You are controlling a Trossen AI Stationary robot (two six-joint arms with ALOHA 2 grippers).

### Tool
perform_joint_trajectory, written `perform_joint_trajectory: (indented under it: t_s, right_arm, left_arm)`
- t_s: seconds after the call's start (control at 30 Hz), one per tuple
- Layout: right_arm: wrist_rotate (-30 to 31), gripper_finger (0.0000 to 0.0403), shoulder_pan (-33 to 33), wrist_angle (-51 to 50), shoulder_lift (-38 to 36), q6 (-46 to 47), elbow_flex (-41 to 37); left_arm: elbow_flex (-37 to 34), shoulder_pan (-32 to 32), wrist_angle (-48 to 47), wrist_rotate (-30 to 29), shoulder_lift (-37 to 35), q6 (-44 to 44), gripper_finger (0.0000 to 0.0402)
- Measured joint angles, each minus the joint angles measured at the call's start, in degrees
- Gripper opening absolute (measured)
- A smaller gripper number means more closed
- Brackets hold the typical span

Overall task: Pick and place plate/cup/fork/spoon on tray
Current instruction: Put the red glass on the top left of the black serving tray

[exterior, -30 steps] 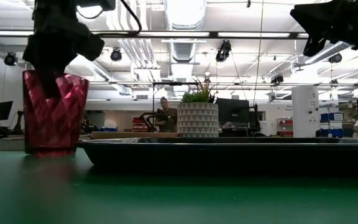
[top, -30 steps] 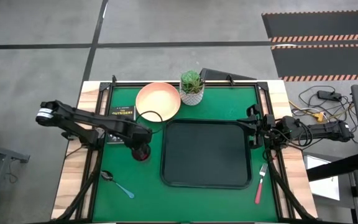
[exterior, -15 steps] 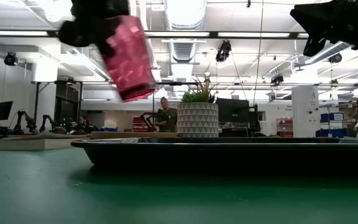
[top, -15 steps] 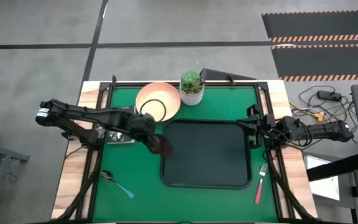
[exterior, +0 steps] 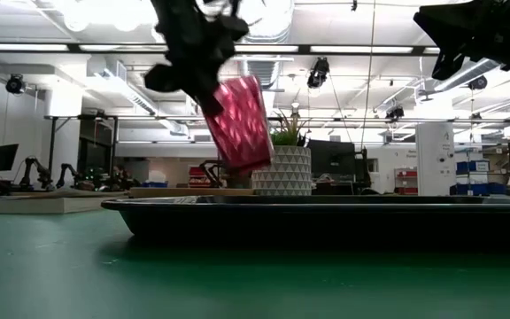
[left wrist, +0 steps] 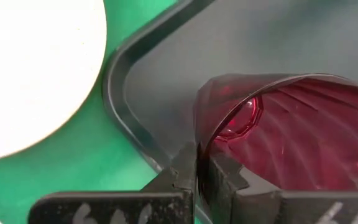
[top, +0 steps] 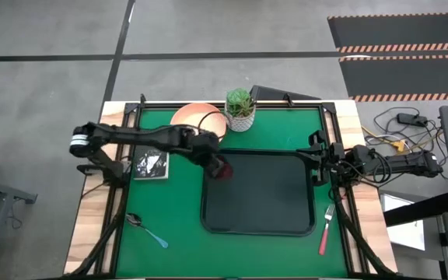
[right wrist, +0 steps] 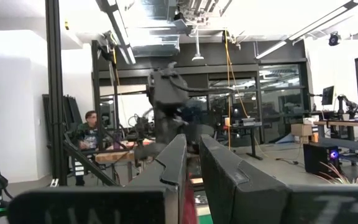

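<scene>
the tray lies in the middle of the green table. the plate sits beyond its far left corner, beside a potted plant. the left gripper pinches the cup by its rim, tilted in the air above the tray's far left corner. the right gripper waits at the tray's right edge, its fingers nearly together and holding nothing. the fork lies right of the tray, the spoon near the table's front left.

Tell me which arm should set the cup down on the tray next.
The left. Its gripper is shut on the cup, held tilted above the tray's far-left corner. The right gripper waits at the tray's right edge, holding nothing.
</scene>
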Motion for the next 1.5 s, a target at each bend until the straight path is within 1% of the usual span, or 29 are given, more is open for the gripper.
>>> perform_joint_trajectory:
  t_s: [0.13,0.23,0.43,0.9,1.23,1.5]
  right_arm:
    - [0.00,0.0036,0.00,0.00,0.00,0.00,0.00]
    - [-0.02,0.0036,0.02,0.00,0.00,0.00,0.01]
    - [-0.02,0.0036,0.01,0.00,-0.02,0.00,0.00]
    - [-0.02,0.0036,0.02,0.00,-0.02,-0.02,0.00]
    - [-0.02,0.0036,0.01,0.00,-0.02,-0.04,0.02]
    - [-0.02,0.0036,0.00,-0.02,-0.02,0.00,0.01]
  left_arm:
    - [2.50,3.18,-0.24,1.99,3.66,3.96,0.0000]
    - [2.70,5.15,-0.51,3.61,5.47,5.91,0.0000]
    - [2.54,7.19,-3.33,3.77,6.92,6.15,0.0000]
    - [1.85,7.53,-3.24,3.74,6.94,6.15,0.0001]
    - [1.85,7.64,-2.76,3.52,6.87,6.19,0.0037]
    - [1.80,7.66,-2.52,3.17,6.59,7.40,0.0047]
